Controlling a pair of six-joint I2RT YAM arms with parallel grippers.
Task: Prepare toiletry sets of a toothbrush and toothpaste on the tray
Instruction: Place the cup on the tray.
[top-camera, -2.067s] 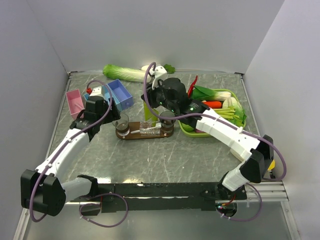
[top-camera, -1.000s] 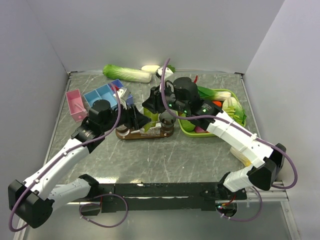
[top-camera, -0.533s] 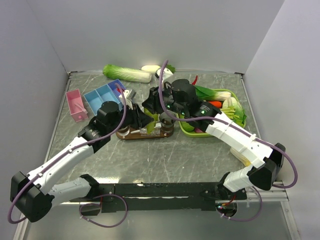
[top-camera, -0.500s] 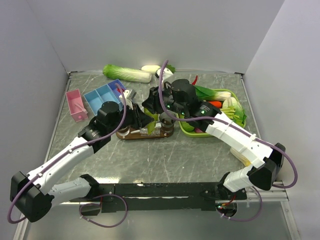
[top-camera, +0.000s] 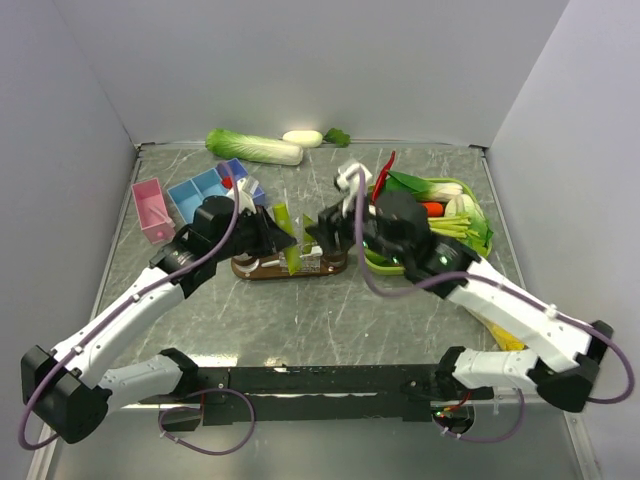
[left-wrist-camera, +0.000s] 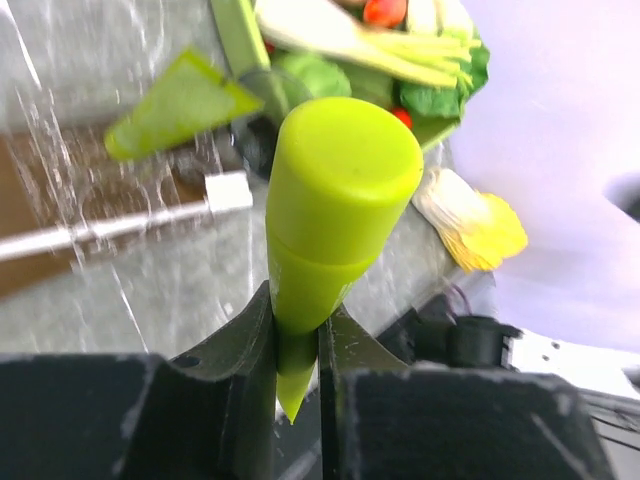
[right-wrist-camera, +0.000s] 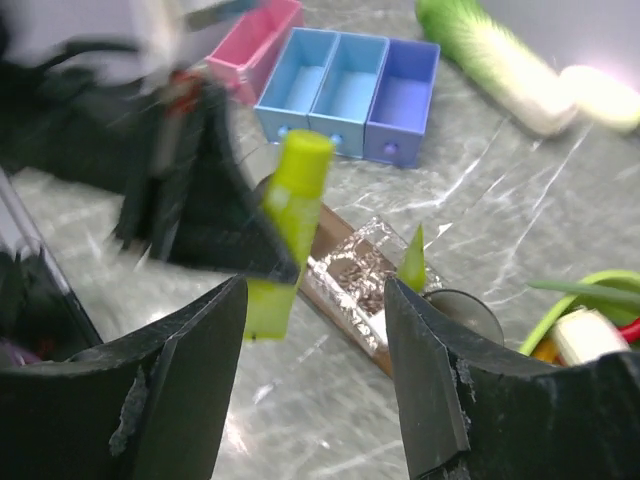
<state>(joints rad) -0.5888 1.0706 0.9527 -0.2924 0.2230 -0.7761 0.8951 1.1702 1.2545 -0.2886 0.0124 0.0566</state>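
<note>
L gripper (left-wrist-camera: 297, 345) was clamped on a toothpaste tube (left-wrist-camera: 335, 215). Both fingers (left-wrist-camera: 243, 335) pressed vs the tube's narrow flat tail, and the fat round cap end stuck out well past the tips. Nothing else was in the grip. From the top cam it held the tube roughly upright over the middle of the tray (top-camera: 252, 270); couldn't tell if the tube's low end touched the wood.

Ahead of the L fingertips & lower down, a toothbrush (left-wrist-camera: 110, 235) lay flat along the tray. Just beyond it a second tube (left-wrist-camera: 175, 105) stood in a clear holder beside a dark tumbler (left-wrist-camera: 262, 135). The veg basket (top-camera: 462, 184) sat further off behind that.

R gripper (right-wrist-camera: 315, 375) had its jaws wide apart, holding & touching nothing. It faced the L gripper from the opposite side of the tray, near but apart. In the R wrist cam the clamped tube showed in the gap btwn the R fingers, but out ahead of the tips, not inside them. Second tube & tumbler were ahead of R gripper, off to one side. Blue box (right-wrist-camera: 350, 90) & pink box (right-wrist-camera: 255, 45) lay well beyond.
</note>
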